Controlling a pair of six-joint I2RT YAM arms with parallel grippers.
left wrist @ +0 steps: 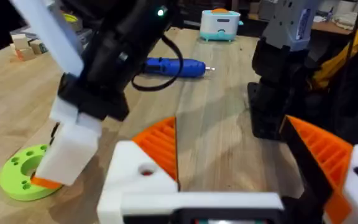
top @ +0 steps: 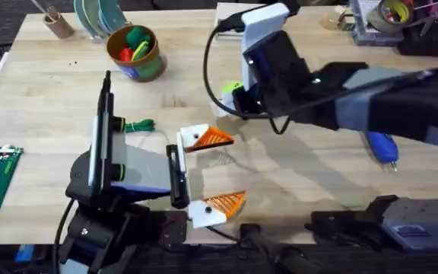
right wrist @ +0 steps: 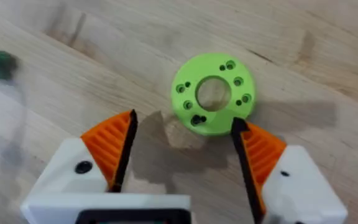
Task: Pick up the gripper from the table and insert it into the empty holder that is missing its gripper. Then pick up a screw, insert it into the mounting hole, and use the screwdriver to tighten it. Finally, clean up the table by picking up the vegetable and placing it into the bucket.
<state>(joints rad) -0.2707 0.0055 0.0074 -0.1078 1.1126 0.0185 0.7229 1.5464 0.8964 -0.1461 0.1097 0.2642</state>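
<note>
A: Any writing readable? Where's the orange gripper piece?
B: No legible text. No loose piece that I can pick out; both fingers of the left gripper [top: 213, 169] carry orange ribbed pads [top: 211, 138], spread wide, nothing between.
A: Right arm?
B: Right gripper [right wrist: 182, 146] spread too, low over the green disc [right wrist: 214, 93] w/ holes, at mid table. Left wrist cam shows a white finger tip by that disc's edge.
A: Screwdriver?
B: Blue screwdriver [top: 382, 146] lies flat at right, partly under the right arm; thin bit clearer in left wrist cam.
A: Veg, bucket?
B: Green bean strand [top: 138, 125] lies beside the left arm. Bucket [top: 135, 52] far left, toy pieces inside.
</note>
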